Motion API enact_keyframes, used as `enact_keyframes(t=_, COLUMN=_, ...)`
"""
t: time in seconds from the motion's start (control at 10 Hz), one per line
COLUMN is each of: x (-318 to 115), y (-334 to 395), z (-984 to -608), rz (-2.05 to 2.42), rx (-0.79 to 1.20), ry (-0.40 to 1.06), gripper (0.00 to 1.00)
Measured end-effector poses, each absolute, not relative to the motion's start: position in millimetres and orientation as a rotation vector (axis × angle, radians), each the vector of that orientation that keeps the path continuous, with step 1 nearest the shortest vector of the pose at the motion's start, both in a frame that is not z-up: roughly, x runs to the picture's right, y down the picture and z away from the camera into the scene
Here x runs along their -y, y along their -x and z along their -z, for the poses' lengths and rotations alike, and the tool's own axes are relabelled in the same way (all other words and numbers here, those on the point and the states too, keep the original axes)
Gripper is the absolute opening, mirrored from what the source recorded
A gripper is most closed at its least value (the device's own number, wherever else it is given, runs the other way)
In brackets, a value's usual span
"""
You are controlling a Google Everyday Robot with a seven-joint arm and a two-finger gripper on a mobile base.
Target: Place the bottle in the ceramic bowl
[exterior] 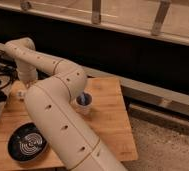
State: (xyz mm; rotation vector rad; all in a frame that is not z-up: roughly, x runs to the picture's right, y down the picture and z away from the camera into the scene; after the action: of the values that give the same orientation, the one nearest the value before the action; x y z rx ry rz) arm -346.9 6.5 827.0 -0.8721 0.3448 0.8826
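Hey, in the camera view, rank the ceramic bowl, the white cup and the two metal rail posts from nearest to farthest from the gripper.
The gripper sits far left, below the wrist.
1. ceramic bowl, front left, and white cup, centre: too close to call.
2. left rail post, behind.
3. right rail post, back right.
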Motion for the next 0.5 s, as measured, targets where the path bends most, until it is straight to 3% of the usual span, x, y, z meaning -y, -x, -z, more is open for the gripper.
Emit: enact_keyframes(t=0.5, x=0.5, y=378.6, z=-828.3, rz=-0.789, rx=-0.309, ry=0.812, gripper=0.57)
